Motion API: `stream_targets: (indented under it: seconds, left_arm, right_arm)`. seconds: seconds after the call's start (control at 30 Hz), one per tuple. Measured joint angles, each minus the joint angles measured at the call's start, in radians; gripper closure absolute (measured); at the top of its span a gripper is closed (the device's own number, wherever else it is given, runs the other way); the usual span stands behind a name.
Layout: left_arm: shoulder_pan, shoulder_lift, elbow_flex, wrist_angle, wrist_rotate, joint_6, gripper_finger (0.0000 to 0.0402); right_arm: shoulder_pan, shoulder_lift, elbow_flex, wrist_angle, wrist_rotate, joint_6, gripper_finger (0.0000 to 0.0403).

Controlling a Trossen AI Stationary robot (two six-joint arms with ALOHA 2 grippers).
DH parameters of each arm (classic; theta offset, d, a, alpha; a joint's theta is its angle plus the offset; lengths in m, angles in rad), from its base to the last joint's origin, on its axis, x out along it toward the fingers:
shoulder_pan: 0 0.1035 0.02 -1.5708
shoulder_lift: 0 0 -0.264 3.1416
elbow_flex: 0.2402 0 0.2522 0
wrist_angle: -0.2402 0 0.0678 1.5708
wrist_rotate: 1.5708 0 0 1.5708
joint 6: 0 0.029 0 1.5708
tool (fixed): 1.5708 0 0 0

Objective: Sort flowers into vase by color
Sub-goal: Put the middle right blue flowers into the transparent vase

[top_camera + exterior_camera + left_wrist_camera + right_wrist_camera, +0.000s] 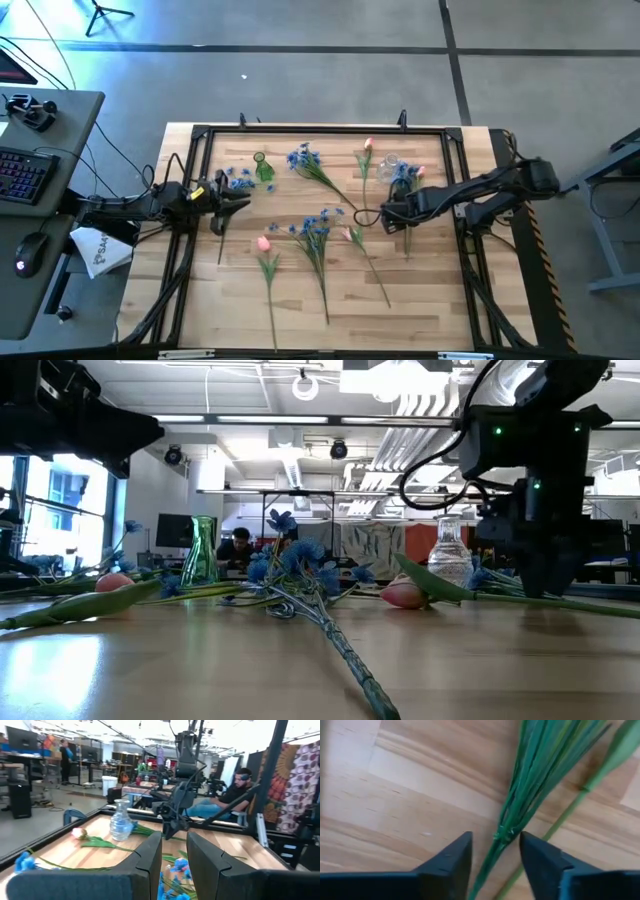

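Right gripper (pixel 495 852) is held low over the wooden worktop (pixel 420 300), jaws parted astride the thin green bundled flower stem (pixel 512 822), nothing gripped; light, floppy, best pinched mid-stem.

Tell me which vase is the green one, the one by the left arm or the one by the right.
The green vase stands near the left gripper; the clear vase near the right gripper is colourless glass.

Flowers (pixel 318 232) on table (pixel 430 300), between vases (pixel 263 166).
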Motion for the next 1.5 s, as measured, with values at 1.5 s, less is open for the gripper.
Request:
stream_targets:
  seconds: [1.5]
  left_arm:
    - [0.0, 0.0, 0.0, -0.021, 0.006, -0.064, 0.0325]
  right_arm:
    - [0.402, -0.102, -0.056, 0.028, -0.144, 0.297, 0.0388]
